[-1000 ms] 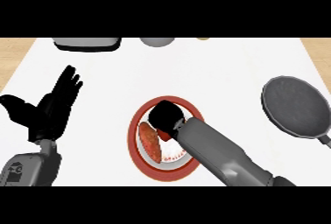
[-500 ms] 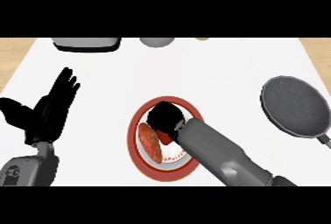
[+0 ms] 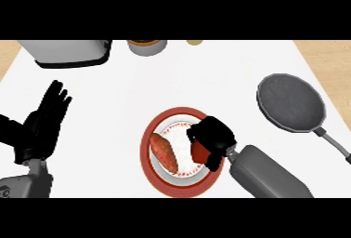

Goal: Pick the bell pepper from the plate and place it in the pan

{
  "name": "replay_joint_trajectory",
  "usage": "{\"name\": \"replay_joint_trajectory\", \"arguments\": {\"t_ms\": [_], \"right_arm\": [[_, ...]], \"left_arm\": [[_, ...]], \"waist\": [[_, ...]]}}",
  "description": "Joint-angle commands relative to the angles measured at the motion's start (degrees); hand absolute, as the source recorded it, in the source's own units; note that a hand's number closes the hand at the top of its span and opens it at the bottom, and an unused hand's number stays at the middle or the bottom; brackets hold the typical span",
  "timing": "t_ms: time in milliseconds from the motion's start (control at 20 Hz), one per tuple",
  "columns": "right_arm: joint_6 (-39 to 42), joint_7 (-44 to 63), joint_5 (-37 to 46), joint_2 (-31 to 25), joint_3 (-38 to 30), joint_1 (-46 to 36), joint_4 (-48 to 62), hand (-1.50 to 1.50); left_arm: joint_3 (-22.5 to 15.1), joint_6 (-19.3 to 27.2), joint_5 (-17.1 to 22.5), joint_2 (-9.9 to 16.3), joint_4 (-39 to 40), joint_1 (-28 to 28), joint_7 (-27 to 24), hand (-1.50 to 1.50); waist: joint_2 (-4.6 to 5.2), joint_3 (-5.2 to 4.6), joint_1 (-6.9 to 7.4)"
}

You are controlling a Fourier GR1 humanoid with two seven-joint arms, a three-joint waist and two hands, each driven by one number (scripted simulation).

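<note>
White worktop (image 3: 171, 83) stretches out beneath me, with a toaster-like appliance (image 3: 65, 52) and a small jar (image 3: 146, 46) along its far edge. My right robot hand (image 3: 211, 135) sits over the red-rimmed plate (image 3: 152, 174), fingers curled down round something red that I take to be the bell pepper (image 3: 201, 154); only a sliver of it peeks out below my palm, so I judge the grasp closed on it but cannot see how well it is seated. Just to the left of that hand, on the same plate, lies a long reddish sausage-like piece (image 3: 165, 152), apart from my fingers.

To do this step well, I should lift straight up first, clearing the plate's rim without nudging that other piece, then carry the pepper away to the right and farther out, where the grey pan (image 3: 290, 102) waits, well apart from the plate.

My left robot hand (image 3: 42, 125) rests far off to the left, fingers spread and straight, holding nothing.
</note>
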Motion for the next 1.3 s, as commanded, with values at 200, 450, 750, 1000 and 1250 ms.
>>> {"name": "replay_joint_trajectory", "arguments": {"t_ms": [200, 450, 750, 1000, 1250], "right_arm": [[-10.0, 2.54, 1.81, -16.36, -7.54, 7.51, -28.95, 1.5], [-9.33, 5.68, -0.76, -27.19, -13.07, 18.06, -49.11, 1.5], [-7.96, 10.03, -8.84, -35.85, -27.12, 30.94, -63.98, 1.5], [-6.19, 7.67, -18.4, -35.97, -41.29, 32.66, -60.88, 1.5], [-5.48, -2.32, -23.63, -33.13, -48.08, 28.02, -44.4, 1.5]], "left_arm": [[0.36, 0.6, -0.57, -0.07, -0.94, 2.69, -0.28, 0.0], [1.46, 0.1, 0.54, 0.7, -2.21, 2.34, 0.54, 0.0], [-0.19, -0.59, 0.31, 0.43, -4.34, 0.44, 2.2, 0.0], [-1.99, -1.18, -0.33, -0.72, -6.08, 1.21, 2.5, 0.0], [-1.74, -1.1, -1.41, -0.55, -2.88, -2.34, 2.93, 0.0]], "waist": [[-0.66, -0.13, -2.36], [0.08, -0.08, -1.45], [1.24, 0.03, 2.12], [1.52, 0.03, 3.94], [1.85, 0.01, 4.74]]}}
